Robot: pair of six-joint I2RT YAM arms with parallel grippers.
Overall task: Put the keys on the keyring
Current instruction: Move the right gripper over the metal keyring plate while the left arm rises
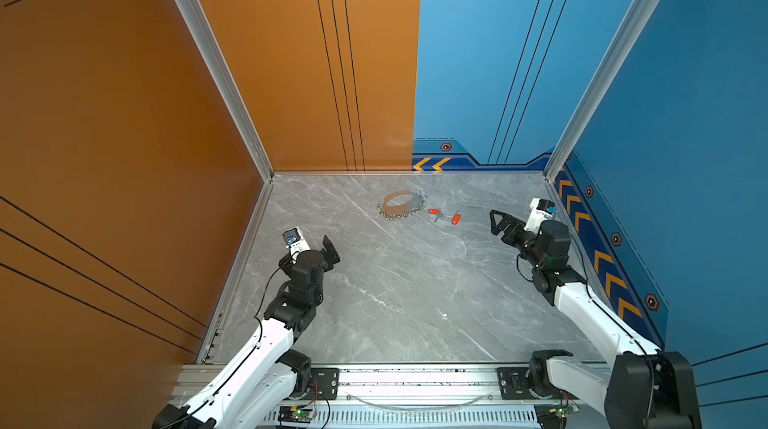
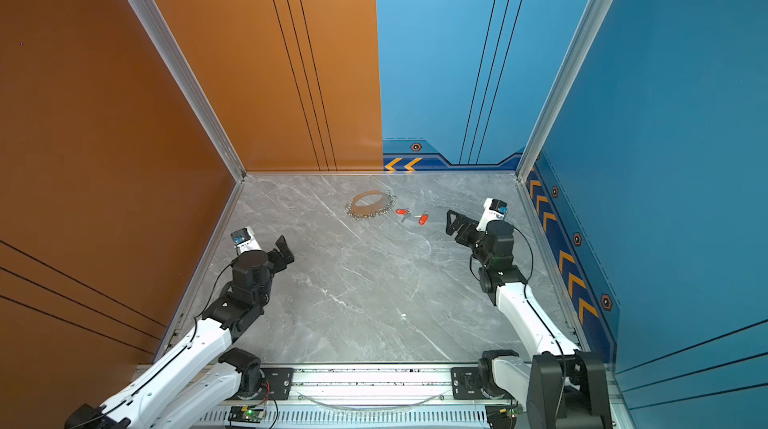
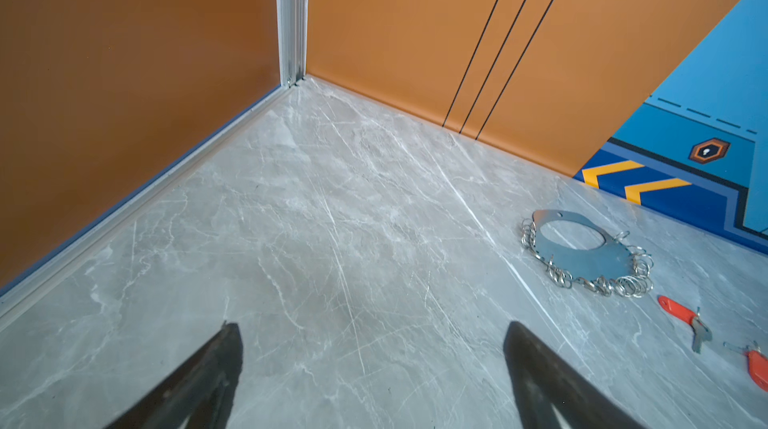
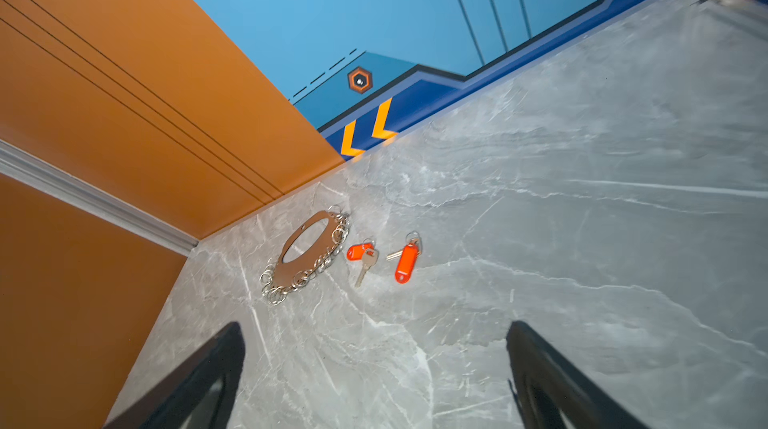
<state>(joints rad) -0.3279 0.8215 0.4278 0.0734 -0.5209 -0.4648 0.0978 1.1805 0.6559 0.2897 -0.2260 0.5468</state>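
Orange-tagged keys (image 4: 406, 262), laid flat ahead of the spread, empty right pincer (image 4: 374, 325), could be skidded against the keyring (image 4: 291, 275) if clipped; the left pincer (image 3: 372, 324) is held spread too.

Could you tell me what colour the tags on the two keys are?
The tags are bright orange-red; the right wrist view shows them best.
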